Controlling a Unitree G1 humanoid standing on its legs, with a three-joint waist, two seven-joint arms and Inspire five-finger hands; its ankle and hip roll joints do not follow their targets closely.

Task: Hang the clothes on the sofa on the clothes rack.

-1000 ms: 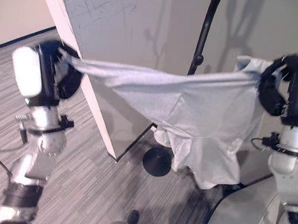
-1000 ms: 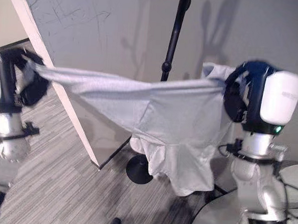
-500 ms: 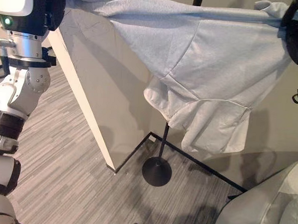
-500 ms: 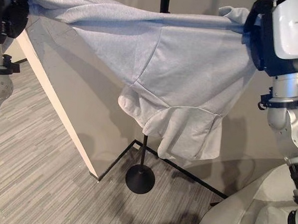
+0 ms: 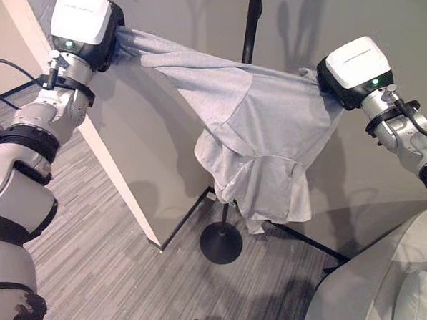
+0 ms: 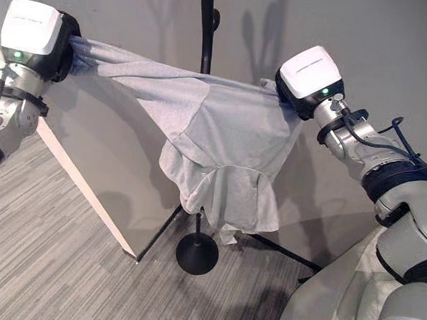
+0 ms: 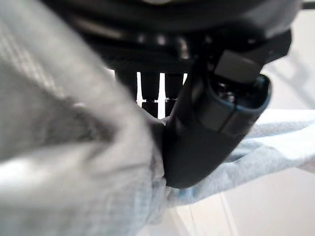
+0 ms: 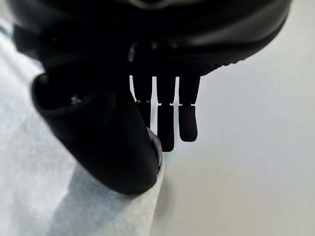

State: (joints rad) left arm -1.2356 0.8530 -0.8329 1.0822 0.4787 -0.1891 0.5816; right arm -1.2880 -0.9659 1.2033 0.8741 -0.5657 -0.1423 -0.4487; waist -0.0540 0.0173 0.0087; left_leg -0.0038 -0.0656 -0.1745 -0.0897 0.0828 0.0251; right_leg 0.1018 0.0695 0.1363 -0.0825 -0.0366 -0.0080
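— Why is the grey shirt (image 5: 261,144) stretched so wide?
— The left hand (image 7: 206,128) and right hand (image 8: 106,147) each pinch one end with clenched fingers, so it spreads in front of the rack pole (image 5: 251,22), ready to drape there, I think.

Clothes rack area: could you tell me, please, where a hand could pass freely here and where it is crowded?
Free: the carpet floor left of the rack's round base, and the wall above the right hand. Crowded: between the left hand and the right hand, where the grey shirt spans the rack's pole.
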